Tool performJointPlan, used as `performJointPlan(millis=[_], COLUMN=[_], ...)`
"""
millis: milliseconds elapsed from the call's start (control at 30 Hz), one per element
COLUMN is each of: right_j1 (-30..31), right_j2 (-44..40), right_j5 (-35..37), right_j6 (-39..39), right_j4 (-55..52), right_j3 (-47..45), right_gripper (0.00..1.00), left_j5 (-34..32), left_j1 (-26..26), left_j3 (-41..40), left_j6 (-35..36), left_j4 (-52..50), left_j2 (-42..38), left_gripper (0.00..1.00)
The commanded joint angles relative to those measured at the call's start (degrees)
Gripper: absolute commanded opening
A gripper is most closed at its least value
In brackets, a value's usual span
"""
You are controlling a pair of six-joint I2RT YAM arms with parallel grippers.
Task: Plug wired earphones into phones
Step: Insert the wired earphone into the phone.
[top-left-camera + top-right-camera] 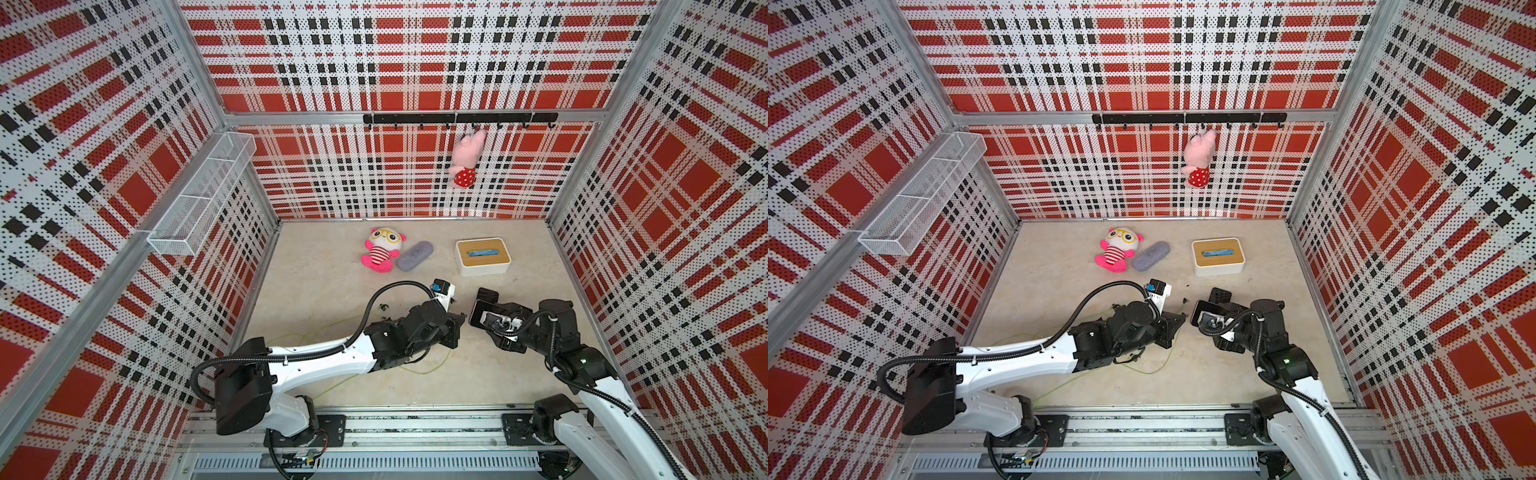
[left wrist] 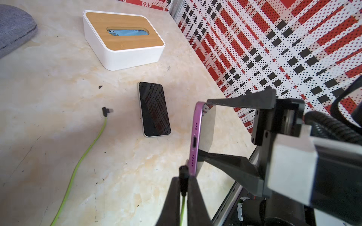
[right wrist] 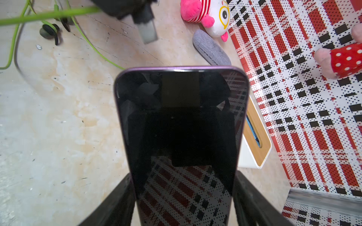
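Note:
My right gripper (image 3: pixel 183 182) is shut on a phone (image 3: pixel 180 121) with a purple rim, gripping its two long sides and holding it off the table (image 1: pixel 332 291). Its end with the port (image 2: pixel 195 141) faces my left gripper (image 2: pixel 183 178). That gripper is shut on the black plug (image 2: pixel 183 172) of one set of wired earphones, whose yellow-green cable (image 2: pixel 182 207) trails back between the fingers. The plug tip is close to the phone's end, off to one side of the port. A second phone (image 2: pixel 154 109) lies flat, and a second plug (image 2: pixel 106 111) lies loose beside it.
A white tissue box with a wooden lid (image 1: pixel 482 255), a grey fabric case (image 1: pixel 414 255) and a pink plush toy (image 1: pixel 380 249) lie toward the back. Black earbuds (image 3: pixel 50 31) and cable loops lie under my left arm. The right wall (image 2: pixel 274 49) is close by.

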Motion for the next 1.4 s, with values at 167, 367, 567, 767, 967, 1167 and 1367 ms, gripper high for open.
performJointPlan(millis=[167,367,567,767,967,1167,1367], right_j1=[0.37,0.41,0.39,0.42,0.42,0.41,0.37], right_j2=[-0.92,-0.61,-0.06,0.34,0.12,0.08,-0.45], right_j5=[-3.18,-4.06,-4.08,-4.59,-4.67,-3.99,-3.52], right_j6=[-2.05,-2.37,-2.29,-2.03,-1.89,-2.11,-4.84], right_j4=[-0.76,-0.3,1.3,1.89,2.69,3.76,2.33], right_j3=[0.37,0.14,-0.53,-0.53,-0.53,-0.6,-0.11], right_gripper=[0.59,0.59,0.59,0.59,0.59,0.59,0.59], left_j5=[1.56,3.29,3.42,4.21,5.93,6.03,8.34], left_j1=[0.23,0.41,0.42,0.65,0.42,0.59,2.02], left_j3=[2.02,1.94,2.34,2.04,2.68,2.83,2.6], left_j6=[0.82,0.21,0.38,0.91,2.46,3.75,4.25], left_j4=[1.15,2.67,3.06,2.64,1.3,-0.46,-1.57], left_j2=[0.59,1.99,2.93,2.81,3.99,3.87,3.28], left_gripper=[0.0,0.0,0.0,0.0,0.0,0.0,0.0])
